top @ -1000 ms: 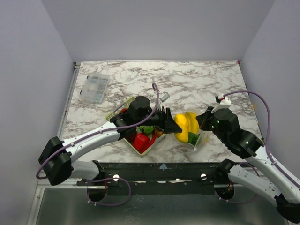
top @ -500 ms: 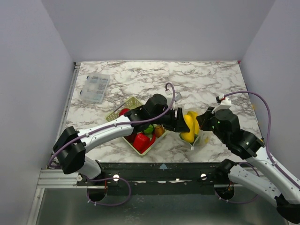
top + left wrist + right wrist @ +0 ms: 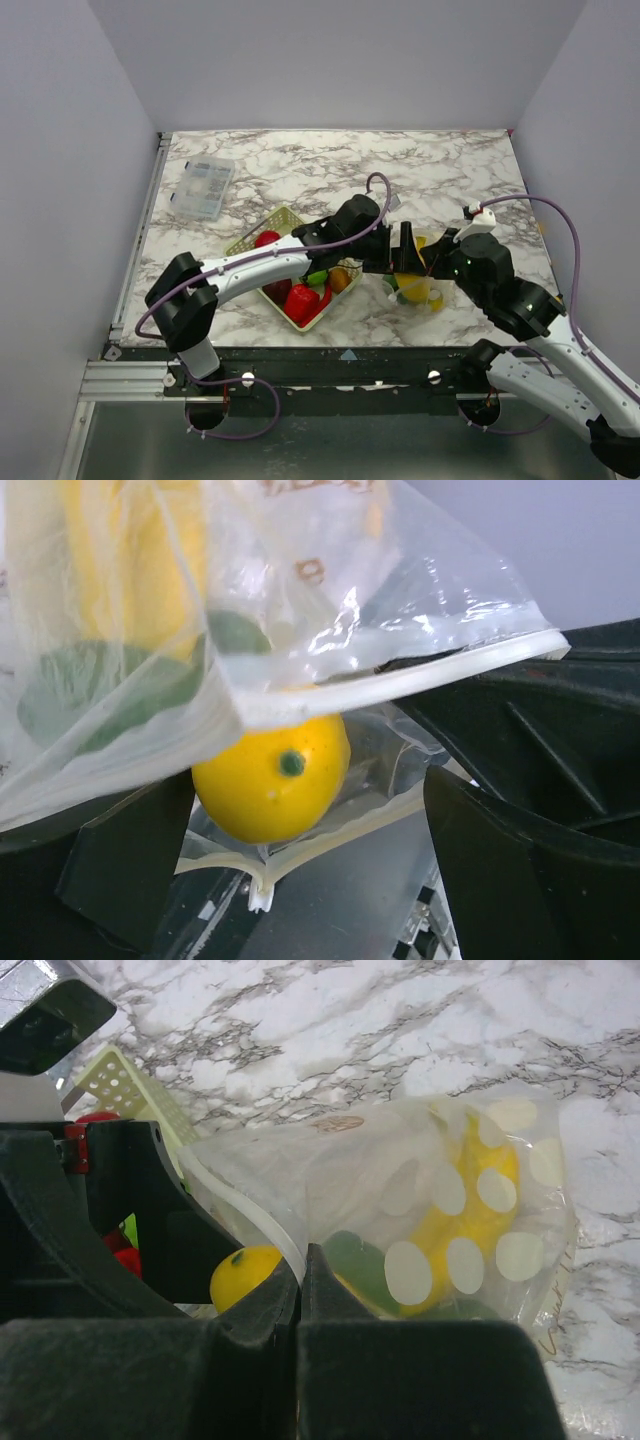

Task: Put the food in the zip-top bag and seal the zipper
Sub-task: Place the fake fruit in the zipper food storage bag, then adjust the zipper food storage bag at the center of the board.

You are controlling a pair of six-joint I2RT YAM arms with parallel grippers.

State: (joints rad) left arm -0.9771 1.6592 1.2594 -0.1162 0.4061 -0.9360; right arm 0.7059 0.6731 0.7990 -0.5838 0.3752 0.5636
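The zip-top bag point(image 3: 424, 284) sits just right of the mesh basket point(image 3: 275, 222), with a banana point(image 3: 470, 1210) and something green showing through it. A large yellow fruit lies at its mouth, between the left gripper's point(image 3: 300, 802) spread fingers. The right gripper point(image 3: 300, 1270) is pinched tight on the bag's rim.

Large yellow fruit lies in the clear bag point(image 3: 330, 600) mouth (banana point(image 3: 150, 570) inside)

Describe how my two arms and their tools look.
The left arm and right arm have white links and black joints. A purple cable loops off each wrist. The left tool and right tool are black with angular fingers; the right wrist carries a small white-and-red part.
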